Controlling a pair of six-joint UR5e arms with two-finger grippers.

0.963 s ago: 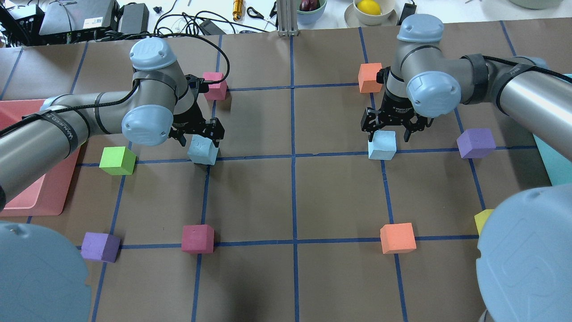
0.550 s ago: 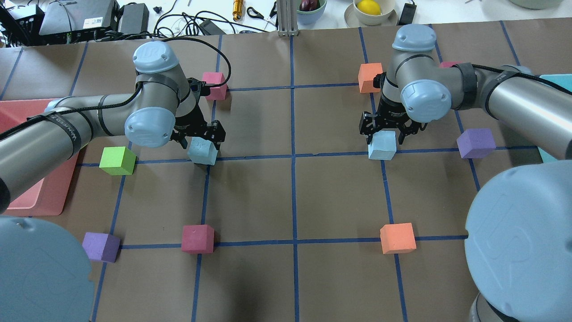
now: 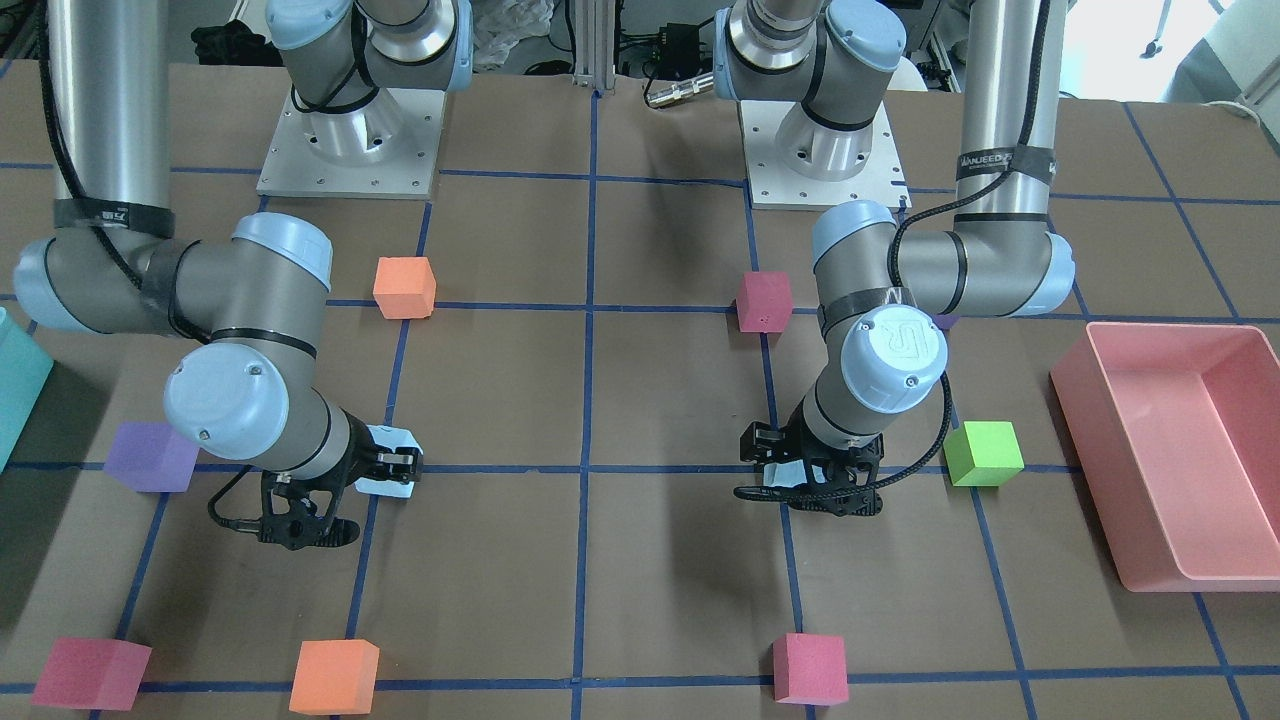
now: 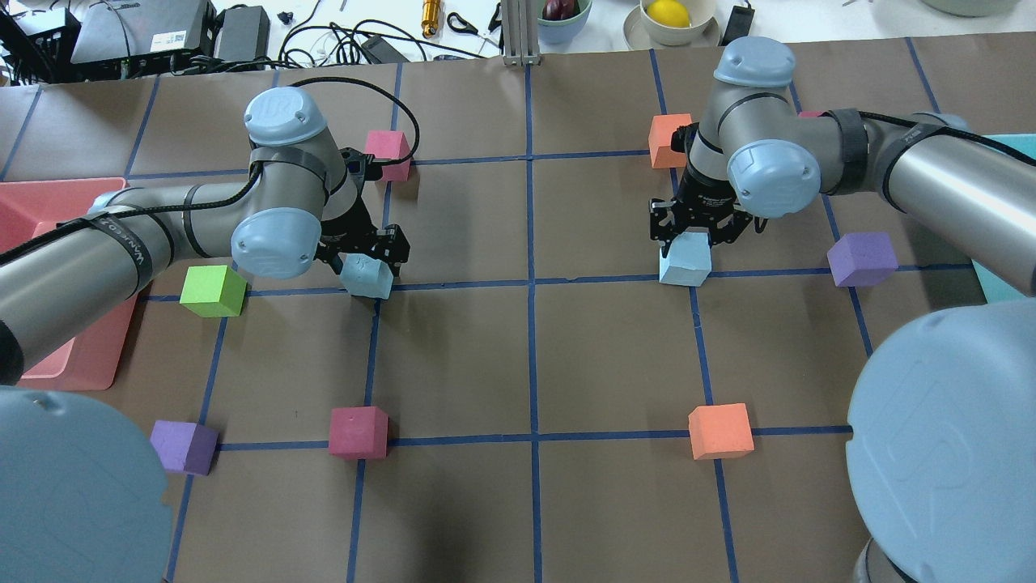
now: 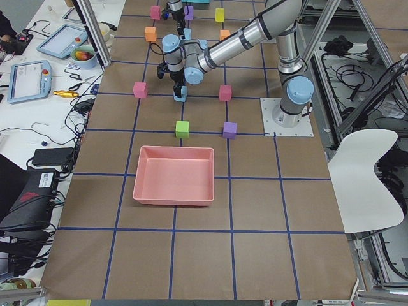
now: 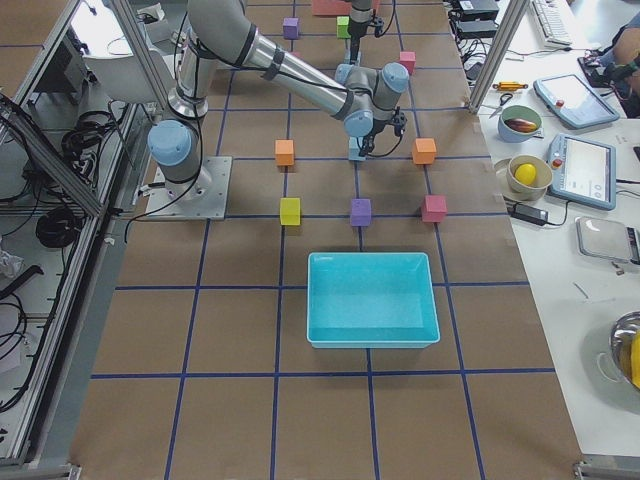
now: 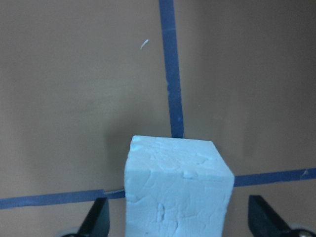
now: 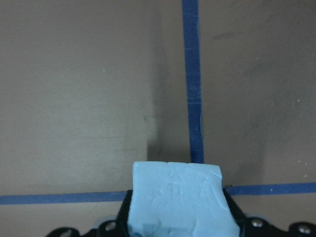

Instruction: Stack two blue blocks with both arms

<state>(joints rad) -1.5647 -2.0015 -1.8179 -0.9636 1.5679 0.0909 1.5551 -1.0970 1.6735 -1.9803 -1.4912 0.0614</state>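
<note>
The left claw (image 4: 364, 255) stands wide: in its wrist view both fingers (image 7: 100, 219) flank the left blue block (image 4: 367, 277) with clear gaps on either side, so it straddles the cube without gripping. The right claw (image 4: 689, 231) is narrow, pressed against both sides of the right blue block (image 4: 685, 263); it looks clamped on it, though I cannot tell whether the cube has left the desk (image 4: 453, 364).

Take the tape cross (image 4: 532, 282) at the desk's middle as the mark. The left block sits to the robot's left of it, the right block to the robot's right, both just on the far side of the cross's sideways line and well apart from each other.

So the step in hand is the pick-up, one side ahead of the other. Next, the left claw should close squarely on its cube, and then one block must be carried toward the cross and set flat on the other (foam gives, so a light squeeze should do).

The pink bin (image 5: 172, 175) lies far to the robot's left of the cross, the teal bin (image 6: 372, 298) far to its right; nothing shows inside either. Beyond the cross, off the desk, a white bowl (image 4: 672, 34) holds a yellow fruit (image 4: 668, 11)
</note>
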